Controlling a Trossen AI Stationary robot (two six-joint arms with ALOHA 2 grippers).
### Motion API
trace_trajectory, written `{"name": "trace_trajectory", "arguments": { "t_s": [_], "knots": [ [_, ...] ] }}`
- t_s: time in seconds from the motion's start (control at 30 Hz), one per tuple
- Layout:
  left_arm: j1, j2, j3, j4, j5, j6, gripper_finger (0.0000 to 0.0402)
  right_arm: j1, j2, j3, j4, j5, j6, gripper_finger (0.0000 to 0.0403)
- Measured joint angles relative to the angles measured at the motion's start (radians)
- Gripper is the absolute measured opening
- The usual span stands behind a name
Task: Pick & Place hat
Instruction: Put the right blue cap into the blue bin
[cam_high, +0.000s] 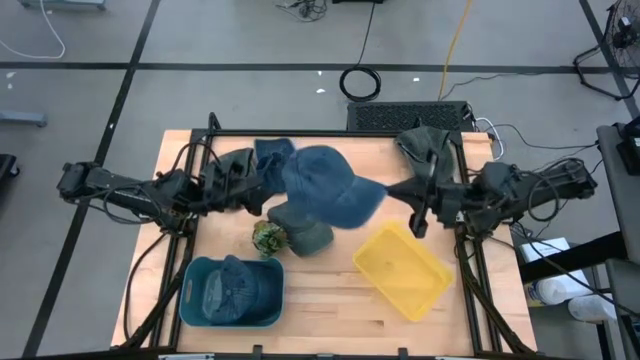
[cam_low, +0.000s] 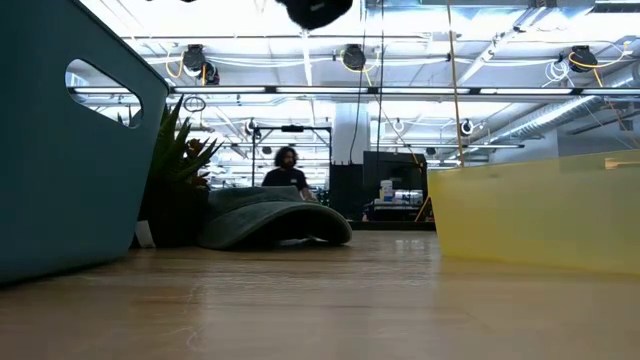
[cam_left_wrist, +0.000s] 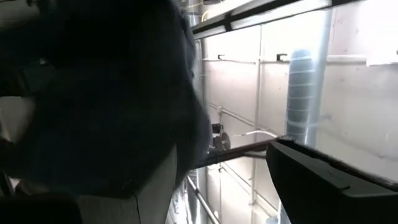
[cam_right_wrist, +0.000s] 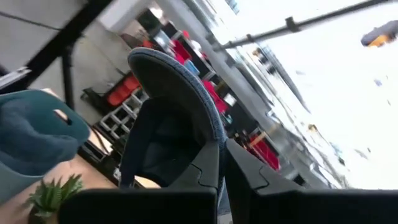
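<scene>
left claw (cam_high: 262, 183): part open, near blue hat (cam_high: 325, 188) at crown side | right claw (cam_high: 418, 208): closed on brim (cam_right_wrist: 186, 87) | hat: in air over worktop (cam_high: 330, 300) centre, above grey hat (cam_high: 305, 232) | teal bin (cam_high: 230, 292): near left | yellow bin (cam_high: 402, 270): near right

No words to read

No letters, numbers, brand names or signs can be read in any of the pictures. The blue hat (cam_high: 325, 185), the teal bin (cam_high: 232, 292) and the yellow bin (cam_high: 401, 269) on the table show no writing. The room behind is too far off to make out any signs.
</scene>
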Motion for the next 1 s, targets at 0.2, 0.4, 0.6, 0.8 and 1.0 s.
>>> {"name": "trace_trajectory", "arguments": {
  "t_s": [0.2,0.4,0.6,0.8,1.0],
  "knots": [
    [0.051,0.0,0.114,-0.284,0.068,-0.031,0.0257,0.066,0.0,0.072,-0.115,-0.021,-0.052,0.0],
    [0.117,0.001,0.258,-0.574,0.129,-0.025,0.0257,0.119,0.0,0.125,-0.229,-0.02,-0.076,0.0],
    [0.153,0.0,0.357,-0.639,0.149,-0.007,0.0257,0.155,0.0,0.155,-0.314,-0.02,-0.076,0.0],
    [0.162,0.008,0.493,-0.936,0.19,-0.007,0.0257,0.188,0.0,0.158,-0.31,-0.019,-0.081,0.0],
    [0.162,0.076,0.66,-1.142,0.203,0.013,0.0257,0.2,0.0,0.158,-0.311,-0.018,-0.088,0.0]
  ]
}}
